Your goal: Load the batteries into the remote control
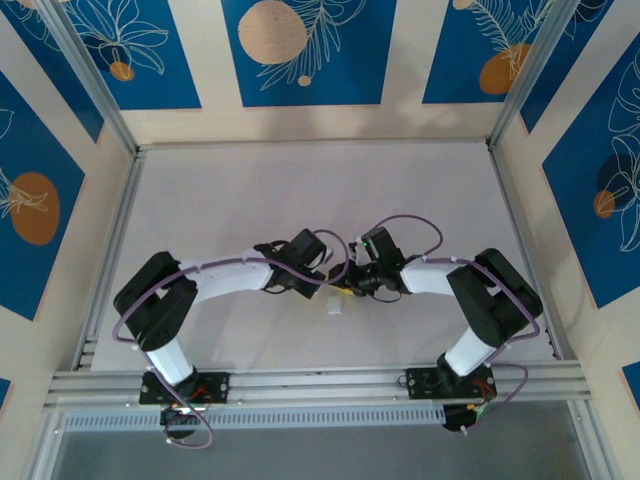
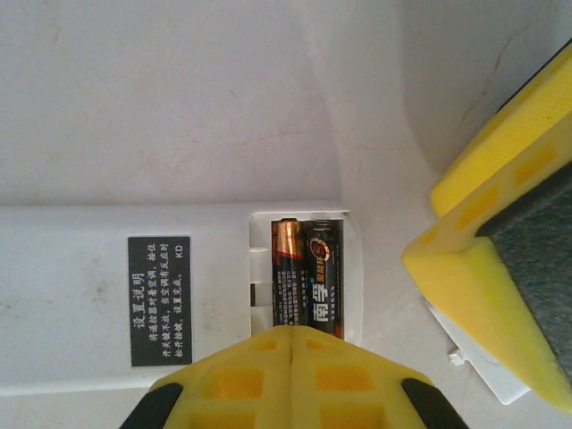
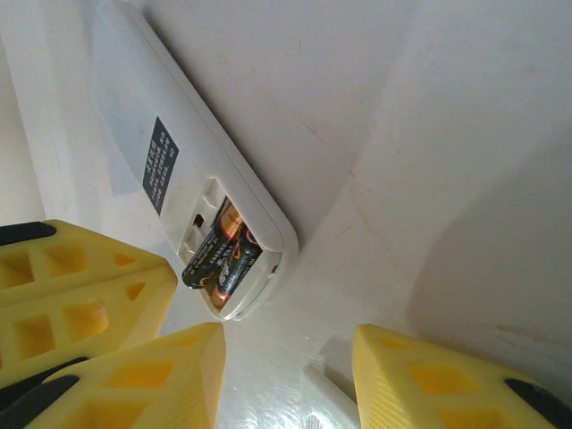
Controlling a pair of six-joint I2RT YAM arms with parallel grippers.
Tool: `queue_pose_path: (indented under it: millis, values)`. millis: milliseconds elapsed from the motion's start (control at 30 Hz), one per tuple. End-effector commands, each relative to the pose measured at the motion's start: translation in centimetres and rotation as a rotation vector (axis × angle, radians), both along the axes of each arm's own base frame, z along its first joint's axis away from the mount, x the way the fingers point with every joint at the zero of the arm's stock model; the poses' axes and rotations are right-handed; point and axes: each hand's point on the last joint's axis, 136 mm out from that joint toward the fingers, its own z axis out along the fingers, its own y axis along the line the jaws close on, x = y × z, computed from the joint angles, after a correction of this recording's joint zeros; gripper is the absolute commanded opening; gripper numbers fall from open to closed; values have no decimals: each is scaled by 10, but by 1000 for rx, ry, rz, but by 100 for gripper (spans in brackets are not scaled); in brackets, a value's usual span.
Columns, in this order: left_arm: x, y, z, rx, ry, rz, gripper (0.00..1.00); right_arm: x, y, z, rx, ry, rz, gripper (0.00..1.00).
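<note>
南孚 batteries (image 2: pixel 308 277) lie in the remote control (image 2: pixel 63 268); label (image 2: pixel 159 299) ends KD.

MID-TABLE, FROM ABOVE: A pale, lightly scuffed table (image 1: pixel 300 190) sits inside cream walls (image 1: pixel 210 60) hung with blue panels (image 1: pixel 300 50) of white leaf outlines and orange-toned discs (three across the back, more down each side). Aluminium rails (image 1: pixel 320 385) run along the near edge, while a small white square piece (image 1: pixel 333 308) lies flat on the surface, nearer the front than the back.
</note>
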Motion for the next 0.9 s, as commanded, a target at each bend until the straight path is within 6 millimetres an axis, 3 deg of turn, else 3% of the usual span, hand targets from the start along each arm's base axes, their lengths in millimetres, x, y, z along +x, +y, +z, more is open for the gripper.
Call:
queue_pose_path:
  millis: [0,133,333,433,867]
  values:
    - [-2,0,9,-15,-19,7,5,-5,3,-2,9,18,17,43]
    - [-2,0,10,-20,-15,7,6,-5,2,-3,6,20,16,43]
    - [-7,-2,-1,13,43,-3,21,-4,3,-2,7,17,17,43]
    - [-8,0,-5,32,55,2,23,-4,3,-3,8,19,16,43]
    - [-5,-2,-8,63,59,-2,27,-5,7,-9,11,28,31,42]
